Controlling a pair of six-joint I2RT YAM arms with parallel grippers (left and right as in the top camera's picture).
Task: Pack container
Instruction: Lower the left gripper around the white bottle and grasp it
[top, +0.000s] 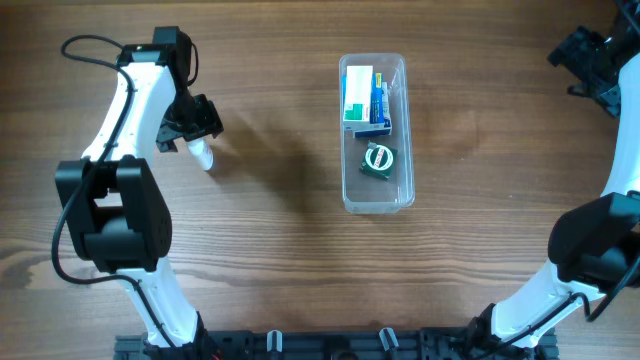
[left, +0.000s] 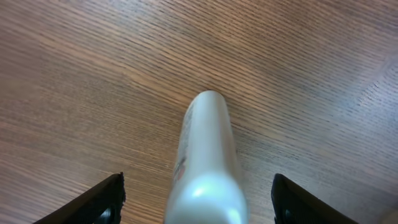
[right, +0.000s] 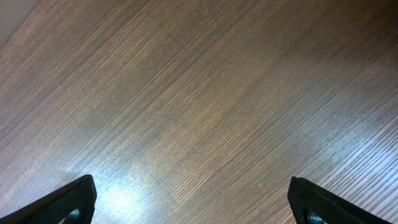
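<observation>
The container (top: 378, 196), a clear long tub, stands at the table's middle. It holds a white and green box (top: 358, 92), a blue box (top: 379, 108) and a round green item (top: 379, 160). A small white bottle (top: 203, 154) stands on the table at the left. My left gripper (top: 196, 128) is open around it. In the left wrist view the bottle (left: 205, 155) stands between the spread fingers (left: 198, 183), touching neither. My right gripper (top: 590, 62) is open and empty at the far right back, and its wrist view (right: 193, 186) shows only bare wood.
The wooden table (top: 280, 250) runs across the whole view. The arm bases stand along the front edge.
</observation>
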